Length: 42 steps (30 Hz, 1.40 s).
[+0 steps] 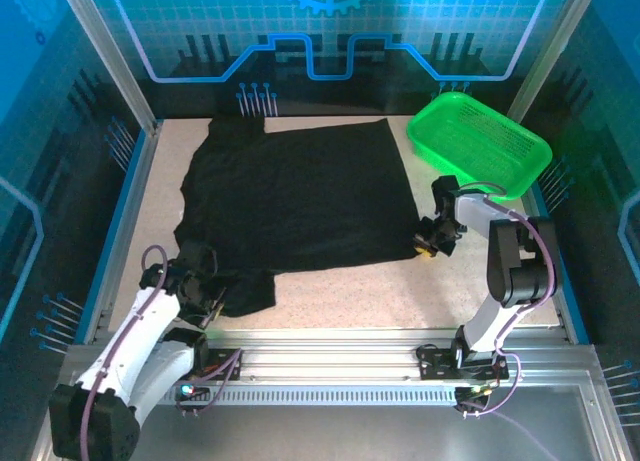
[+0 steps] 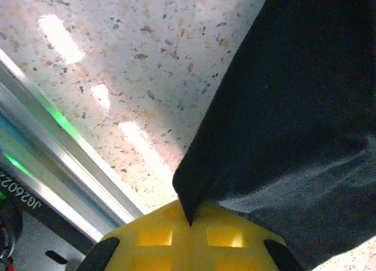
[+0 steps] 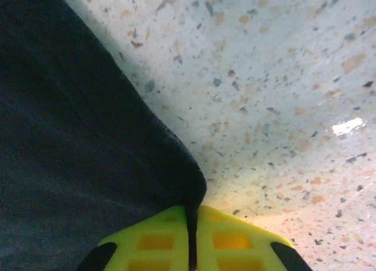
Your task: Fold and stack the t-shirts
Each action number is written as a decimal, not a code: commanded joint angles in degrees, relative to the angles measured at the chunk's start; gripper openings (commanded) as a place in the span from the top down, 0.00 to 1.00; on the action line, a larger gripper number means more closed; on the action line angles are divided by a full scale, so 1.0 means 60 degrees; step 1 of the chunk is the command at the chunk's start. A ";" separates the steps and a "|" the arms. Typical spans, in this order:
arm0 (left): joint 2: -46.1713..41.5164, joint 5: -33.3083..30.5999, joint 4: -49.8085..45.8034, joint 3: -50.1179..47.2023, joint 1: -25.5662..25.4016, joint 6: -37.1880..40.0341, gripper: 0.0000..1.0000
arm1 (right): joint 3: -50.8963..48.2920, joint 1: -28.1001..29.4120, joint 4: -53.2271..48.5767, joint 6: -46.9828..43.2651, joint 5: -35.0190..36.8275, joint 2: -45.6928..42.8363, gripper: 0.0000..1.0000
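A soft black cotton t-shirt (image 1: 295, 196) is spread flat on the speckled desk (image 1: 400, 296), mid-frame. Its lower left corner is pinched tight by the left end effector (image 1: 205, 299), its lower right corner by the right end effector (image 1: 428, 246). The cloth is laid upward from both.

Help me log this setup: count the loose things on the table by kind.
black t-shirt: 1
green basket: 1
Total: 2

lab, blue-panelled enclosure (image 1: 450, 21)
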 commanded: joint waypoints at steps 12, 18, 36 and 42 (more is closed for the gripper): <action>-0.1569 0.0055 -0.1773 0.1059 -0.0121 -0.0219 1.00 | -0.0745 0.1068 -0.1930 0.0335 0.0851 -0.2371 1.00; -0.0291 -0.0512 0.0216 0.2651 -0.0114 0.0164 1.00 | 0.0597 0.1081 -0.2229 0.0104 0.0598 -0.1736 1.00; 0.4653 0.0419 0.4161 0.5961 0.1550 0.2476 1.00 | 0.3651 0.0397 -0.2320 0.0705 0.0219 0.0484 1.00; 0.5491 0.0553 0.4660 0.6423 0.1919 0.2856 1.00 | 0.4379 0.0318 -0.2347 0.0963 0.0230 0.1136 1.00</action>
